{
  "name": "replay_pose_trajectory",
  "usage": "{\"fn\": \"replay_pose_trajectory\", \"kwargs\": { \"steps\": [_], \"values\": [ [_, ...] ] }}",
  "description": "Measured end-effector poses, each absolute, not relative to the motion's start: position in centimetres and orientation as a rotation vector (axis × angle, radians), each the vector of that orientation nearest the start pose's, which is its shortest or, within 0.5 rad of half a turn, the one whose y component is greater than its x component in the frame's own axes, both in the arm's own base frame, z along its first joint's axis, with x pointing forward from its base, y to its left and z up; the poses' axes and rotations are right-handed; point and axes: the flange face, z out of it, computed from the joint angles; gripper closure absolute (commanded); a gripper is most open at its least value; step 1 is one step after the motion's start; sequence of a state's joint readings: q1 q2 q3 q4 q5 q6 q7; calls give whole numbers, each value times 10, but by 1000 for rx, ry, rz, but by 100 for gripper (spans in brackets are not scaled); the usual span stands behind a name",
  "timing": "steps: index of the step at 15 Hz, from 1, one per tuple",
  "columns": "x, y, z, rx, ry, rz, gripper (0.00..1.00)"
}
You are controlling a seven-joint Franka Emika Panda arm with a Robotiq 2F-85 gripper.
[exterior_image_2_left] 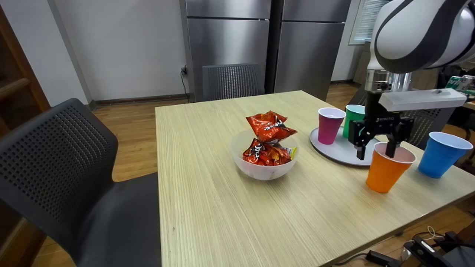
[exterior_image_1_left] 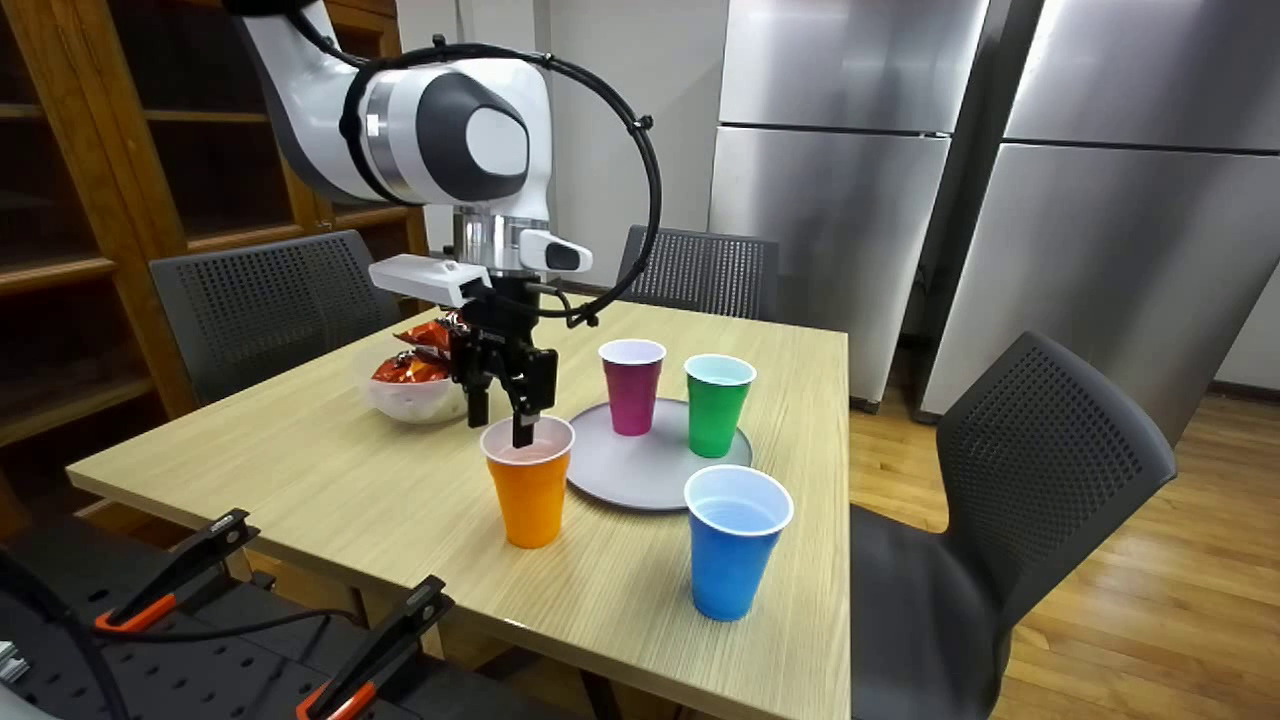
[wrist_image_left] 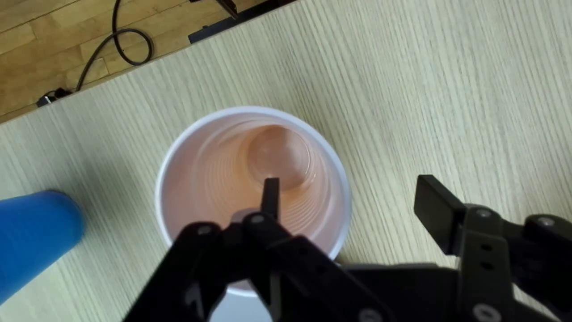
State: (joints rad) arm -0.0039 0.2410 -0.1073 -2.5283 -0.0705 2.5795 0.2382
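Observation:
My gripper [exterior_image_1_left: 500, 418] points down at an orange cup [exterior_image_1_left: 530, 500] with a pale inside, upright on the table. In the wrist view the gripper [wrist_image_left: 353, 203] stands open, its jaws on either side of the cup's rim. One finger [wrist_image_left: 271, 197] is over or just inside the mouth of the orange cup [wrist_image_left: 192, 179]; the opposite finger [wrist_image_left: 435, 214] is outside, above the tabletop. Nothing is gripped; whether a finger touches the cup I cannot tell. A blue cup [exterior_image_1_left: 735, 560] stands nearby, seen also in the wrist view. Purple [exterior_image_1_left: 632, 395] and green [exterior_image_1_left: 715, 415] cups stand on a grey plate [exterior_image_1_left: 620, 480].
A frosted bowl [exterior_image_2_left: 263, 171] holds red snack packets [exterior_image_2_left: 269, 148]. Chairs [exterior_image_1_left: 1050, 480] surround the wooden table [exterior_image_2_left: 207, 207]. Clamps [exterior_image_1_left: 385, 640] sit by the table's near edge. Steel refrigerators [exterior_image_1_left: 830, 230] stand behind.

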Motion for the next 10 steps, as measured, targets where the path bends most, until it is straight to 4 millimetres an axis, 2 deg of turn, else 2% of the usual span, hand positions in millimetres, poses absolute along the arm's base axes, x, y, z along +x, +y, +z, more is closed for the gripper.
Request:
{"fn": "replay_pose_trajectory", "kwargs": {
  "steps": [6, 10],
  "values": [
    [438, -55, 173, -3164, 480, 288, 97],
    [439, -57, 174, -3162, 504, 282, 99]
  ]
}}
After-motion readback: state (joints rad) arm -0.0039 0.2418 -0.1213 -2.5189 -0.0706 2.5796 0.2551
